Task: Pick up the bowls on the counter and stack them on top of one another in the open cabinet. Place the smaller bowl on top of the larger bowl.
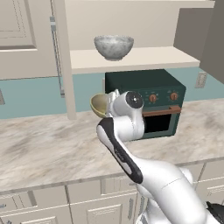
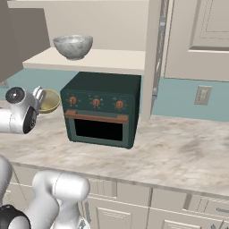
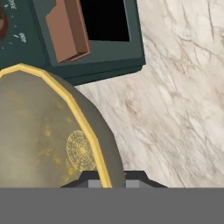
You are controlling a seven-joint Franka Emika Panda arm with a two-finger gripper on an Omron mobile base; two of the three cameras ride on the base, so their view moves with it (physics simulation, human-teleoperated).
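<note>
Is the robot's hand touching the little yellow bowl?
Touching. In the hand view the small yellow bowl's rim runs down between the two dark fingertips of the gripper, pinched there above the counter.

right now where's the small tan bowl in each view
left base view: smaller bowl left of centre, tipped on edge just left of the arm's wrist
right base view: at the left edge, left of the oven
hand view: lower left, rim clamped in the jaws
shared landmark: the dark green oven
</note>
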